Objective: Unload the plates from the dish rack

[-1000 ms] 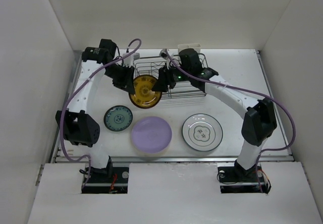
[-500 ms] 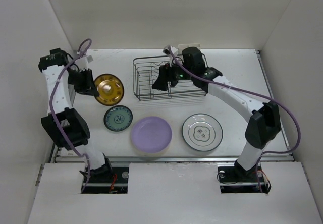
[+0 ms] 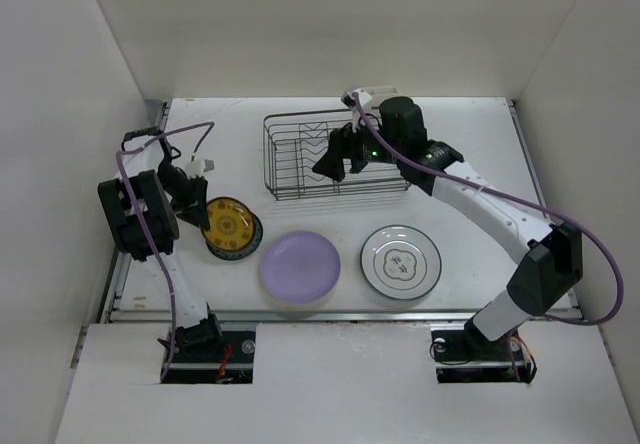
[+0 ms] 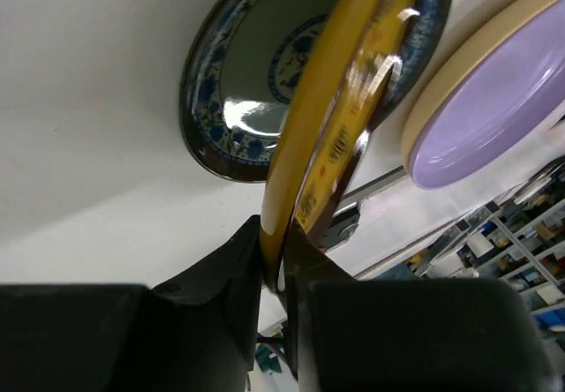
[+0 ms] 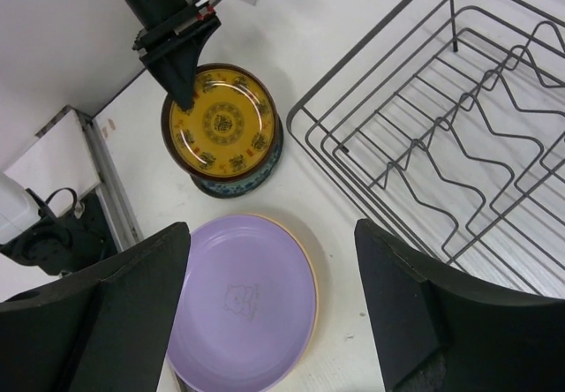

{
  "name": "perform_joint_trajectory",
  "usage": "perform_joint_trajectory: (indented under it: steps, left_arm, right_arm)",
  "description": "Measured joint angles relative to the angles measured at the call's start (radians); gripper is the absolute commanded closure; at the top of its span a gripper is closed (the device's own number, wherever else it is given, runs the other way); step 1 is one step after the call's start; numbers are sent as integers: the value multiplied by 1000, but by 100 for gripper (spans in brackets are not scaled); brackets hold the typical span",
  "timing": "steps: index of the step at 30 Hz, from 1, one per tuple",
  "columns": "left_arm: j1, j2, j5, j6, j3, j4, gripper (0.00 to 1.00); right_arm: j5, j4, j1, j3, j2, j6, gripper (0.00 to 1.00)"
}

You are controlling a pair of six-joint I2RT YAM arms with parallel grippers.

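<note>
Yellow-and-brown plate is clamped by its rim in the left gripper, reaching edge-on beyond the fingertips, face up over the teal plate. Right gripper fingers spread wide, dish rack just beyond them

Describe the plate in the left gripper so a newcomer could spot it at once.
Start at the dish rack and look toward the table's near-left, just left of the lavender plate. There the left gripper pinches the rim of a small yellow plate over a teal plate. It alone has a dark brown rim and brown patterning.
</note>
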Motion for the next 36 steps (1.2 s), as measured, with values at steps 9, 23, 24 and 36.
perform_joint_trajectory:
  steps: [9,23,24,36]
  left_arm:
    - [-55,65,-60,30,-17,5,40]
    - [-79,-29,-114,0,19,1,0]
    - [-79,-52,-121,-8,35,-2,0]
    - [6,-327,-488,-425,181,174,0]
  right_arm:
    - [45,-1,-1,-31,-44,0,18]
    - [304,-53,-74,-42,-153,32,7]
    - [338,-56,-89,-50,-174,43,4]
    - [1245,-146,-158,-125,-523,203,1]
